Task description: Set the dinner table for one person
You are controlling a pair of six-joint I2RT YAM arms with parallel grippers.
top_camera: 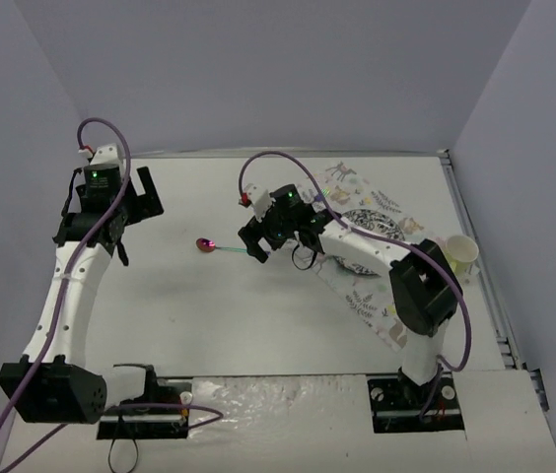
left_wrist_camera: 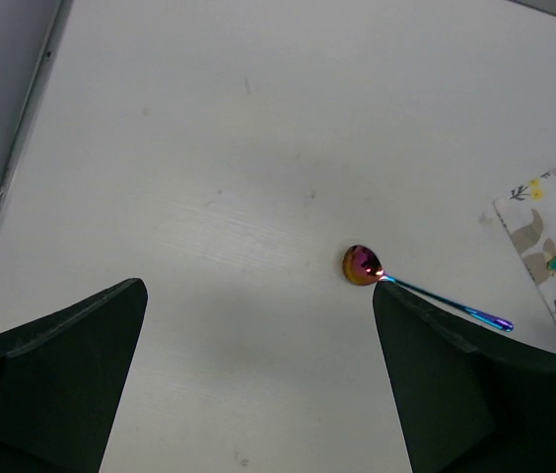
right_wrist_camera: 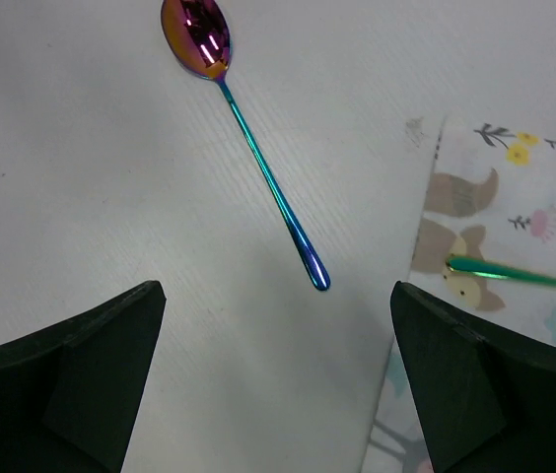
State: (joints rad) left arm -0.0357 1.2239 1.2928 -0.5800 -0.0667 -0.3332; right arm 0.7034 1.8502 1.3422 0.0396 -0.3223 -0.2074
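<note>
A rainbow-tinted spoon (top_camera: 211,245) lies flat on the white dinner table (top_camera: 209,315), its bowl pointing left. In the left wrist view the spoon (left_wrist_camera: 361,265) sits just past my right fingertip, and my left gripper (left_wrist_camera: 258,288) is open and empty above bare tabletop. My left gripper (top_camera: 132,219) hangs to the left of the spoon. My right gripper (top_camera: 280,246) hovers at the handle end. In the right wrist view the spoon (right_wrist_camera: 258,158) lies ahead of my right gripper (right_wrist_camera: 276,288), which is open with nothing in it.
A pastel animal-print cloth (top_camera: 362,291) lies on the right, under the right arm, with a patterned plate (top_camera: 369,219) on it. A green utensil (right_wrist_camera: 515,276) rests on the cloth (right_wrist_camera: 515,207). A pale paper cup (top_camera: 460,256) stands by the right edge. Grey walls enclose the table.
</note>
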